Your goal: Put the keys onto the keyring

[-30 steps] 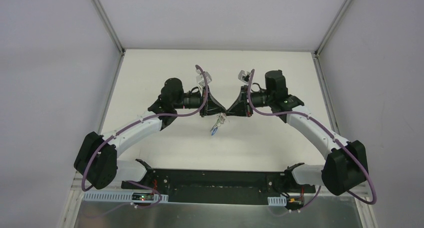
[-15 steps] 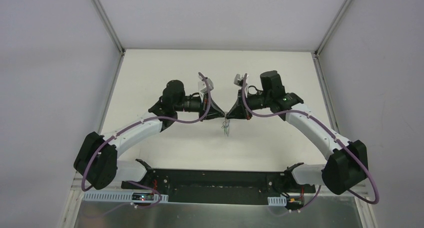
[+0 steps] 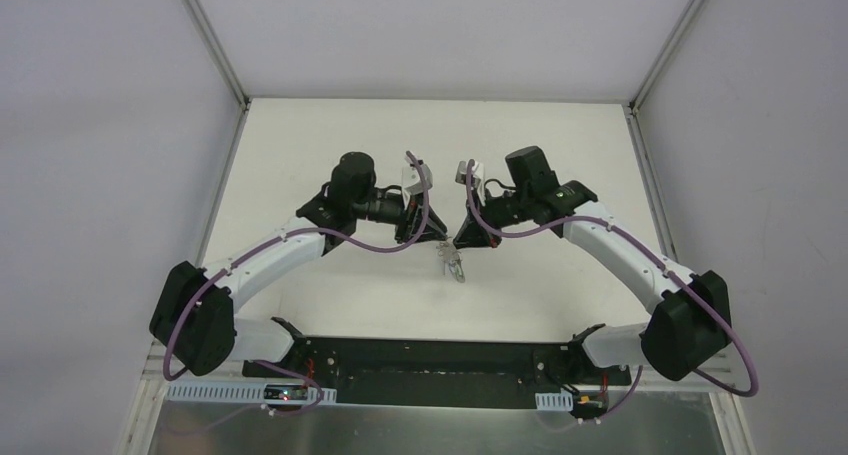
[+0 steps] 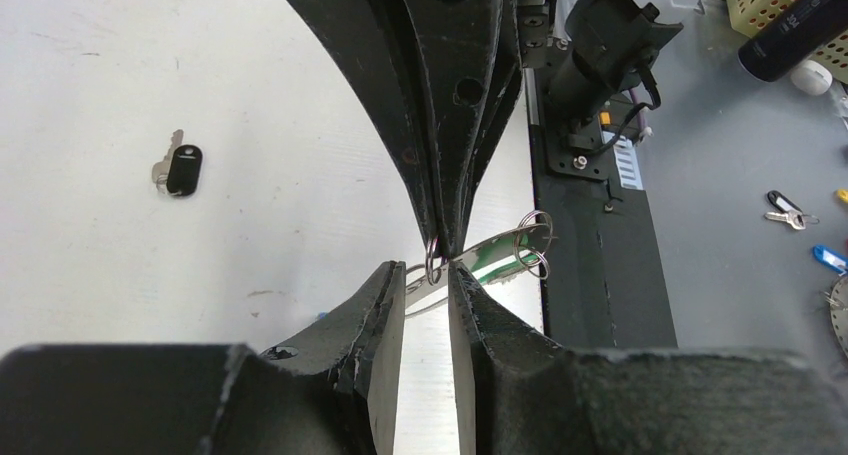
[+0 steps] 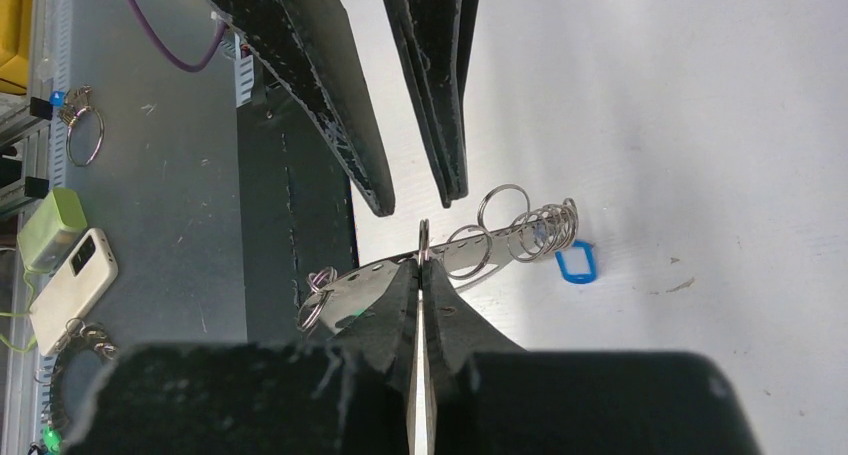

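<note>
My right gripper is shut on one ring of the keyring, a silvery strap carrying several metal rings, and holds it above the table. My left gripper is open, tip to tip with the right one, and the held ring stands between its fingertips. A blue key head shows by the ring cluster; I cannot tell whether it hangs there. Something green shows at the strap. The black key lies on the table. In the top view the keyring dangles below both grippers.
The black base bar runs along the near table edge. Beyond it is a grey bench with loose keys, a phone and spare rings. Enclosure walls stand left, right and behind.
Both grippers have moved toward the near edge, tips still meeting. The keyring has swung right and now hangs below where the tips meet.
</note>
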{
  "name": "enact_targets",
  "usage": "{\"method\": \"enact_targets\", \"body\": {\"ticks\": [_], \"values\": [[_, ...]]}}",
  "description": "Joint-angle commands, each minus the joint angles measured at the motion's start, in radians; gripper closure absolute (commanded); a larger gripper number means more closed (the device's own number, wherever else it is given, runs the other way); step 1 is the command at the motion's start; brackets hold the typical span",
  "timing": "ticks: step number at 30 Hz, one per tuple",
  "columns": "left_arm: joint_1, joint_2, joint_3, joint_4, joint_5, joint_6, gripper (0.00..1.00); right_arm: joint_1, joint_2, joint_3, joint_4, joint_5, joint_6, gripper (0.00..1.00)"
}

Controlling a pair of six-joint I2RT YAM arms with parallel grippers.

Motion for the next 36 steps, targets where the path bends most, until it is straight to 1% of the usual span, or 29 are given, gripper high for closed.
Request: {"method": "enact_targets", "body": {"ticks": [1,11,14,17,20,23,29,30,31,32,33,36], "values": [[0.005,0.021,0.041,0.043,0.038,0.021,0.76,0.007,0.000,0.045,-0.008,-0.013,-0.026,1.00],[-0.022,0.064,0.039,0.089,0.047,-0.004,0.77,0.007,-0.014,0.024,0.020,-0.028,-0.014,1.00],[-0.026,0.073,0.046,0.105,0.043,-0.016,0.80,0.008,-0.017,0.017,0.025,-0.027,-0.010,1.00],[-0.028,0.083,0.054,0.121,0.041,-0.017,0.87,0.008,-0.020,0.012,0.030,-0.027,-0.007,1.00],[-0.031,0.092,0.057,0.130,0.046,-0.050,0.92,0.007,-0.020,0.008,0.035,-0.026,-0.004,1.00],[-0.036,0.098,0.057,0.128,0.056,-0.050,1.00,0.006,-0.020,0.008,0.041,-0.026,0.004,1.00],[-0.037,0.085,0.046,0.093,0.086,-0.029,1.00,0.000,-0.040,-0.006,0.077,-0.006,0.027,1.00],[-0.035,0.075,0.036,0.099,0.084,-0.029,1.00,-0.008,-0.050,-0.016,0.090,-0.001,0.037,0.98],[-0.032,0.066,0.025,0.118,0.087,-0.033,1.00,-0.018,-0.062,-0.027,0.103,0.002,0.048,0.93],[-0.028,0.058,0.011,0.163,0.092,-0.067,1.00,-0.034,-0.075,-0.037,0.121,0.001,0.066,0.86],[-0.025,0.054,-0.006,0.227,0.097,-0.119,1.00,-0.053,-0.089,-0.052,0.145,-0.008,0.088,0.76],[-0.009,0.050,-0.055,0.457,0.090,-0.303,1.00,-0.129,-0.132,-0.087,0.207,-0.050,0.152,0.56]]}}
